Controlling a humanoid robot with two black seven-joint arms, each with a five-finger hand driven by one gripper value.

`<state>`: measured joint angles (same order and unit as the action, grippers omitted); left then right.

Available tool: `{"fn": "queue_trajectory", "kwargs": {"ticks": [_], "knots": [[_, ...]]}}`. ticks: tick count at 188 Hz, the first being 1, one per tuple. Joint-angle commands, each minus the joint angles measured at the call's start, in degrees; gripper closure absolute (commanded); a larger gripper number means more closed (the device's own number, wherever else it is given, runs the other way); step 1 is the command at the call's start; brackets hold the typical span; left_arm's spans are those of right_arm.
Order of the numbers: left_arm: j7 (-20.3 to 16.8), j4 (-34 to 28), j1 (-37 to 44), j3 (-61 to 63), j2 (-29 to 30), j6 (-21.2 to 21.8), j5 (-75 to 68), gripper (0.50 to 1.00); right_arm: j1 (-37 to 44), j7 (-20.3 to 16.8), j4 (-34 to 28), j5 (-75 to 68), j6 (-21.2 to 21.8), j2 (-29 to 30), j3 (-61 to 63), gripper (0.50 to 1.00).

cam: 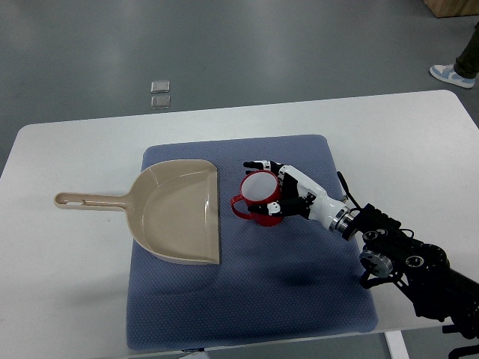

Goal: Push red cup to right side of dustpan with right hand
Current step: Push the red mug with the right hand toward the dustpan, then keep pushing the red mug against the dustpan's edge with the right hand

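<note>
— Looking down from the top view, where does the red cup [258, 196] sit?

— On the blue mat [299, 299], just beside the open mouth of the dustpan [179, 213], to its right. It stands upright, white inside, with its handle toward the dustpan's straight edge and a narrow strip of mat showing between the two.

— And the right hand [288, 188]?

— Its arm comes in from the picture's lower right, and the hand is against the cup's far-right flank. The fingers [258, 164] are partly curled around the rim on the far side, cupping the cup, not pinching it; I can't tell whether they truly clamp it or only touch it.

— So which way does the cup lie from the hand?

— To the left, toward the dustpan. The forearm's long axis runs diagonally from lower right up to the cup, so any plain push along it would drive the cup into the pan mouth. My judgement: the cup already lies on the dustpan's right side, and only small adjustment remains.

— The left arm?

— Not visible anywhere.
</note>
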<state>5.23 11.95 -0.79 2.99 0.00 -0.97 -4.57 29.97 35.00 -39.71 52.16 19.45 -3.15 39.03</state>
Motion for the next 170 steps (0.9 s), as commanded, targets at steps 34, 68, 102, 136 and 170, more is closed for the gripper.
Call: {"fn": "queue_trajectory", "kwargs": {"ticks": [34,68,102,136,170], "knots": [[0.0,-0.1,0.0,0.0,0.0,0.0,0.0,0.500,-0.1,0.0,-0.1,0.0,-1.4,1.1,-1.4,0.568],[0.0,0.0,0.0,-0.1,0.0,0.0,0.0,0.500,-0.2,0.0,-0.2,0.0,-1.7,2.8,-1.4,0.568],[0.0,-0.1,0.0,0.0,0.0,0.0,0.0,0.500,-0.1,0.0,-1.2,0.0,-3.6,3.2,-3.4,0.570],[0.0,0.0,0.0,0.0,0.0,0.0,0.0,0.500,-0.1,0.0,-1.8,0.0,-4.1,3.2,-3.8,0.568],[0.0,0.0,0.0,0.0,0.0,0.0,0.0,0.500,0.0,0.0,-1.9,-0.2,-4.2,3.2,-3.7,0.568]]}}
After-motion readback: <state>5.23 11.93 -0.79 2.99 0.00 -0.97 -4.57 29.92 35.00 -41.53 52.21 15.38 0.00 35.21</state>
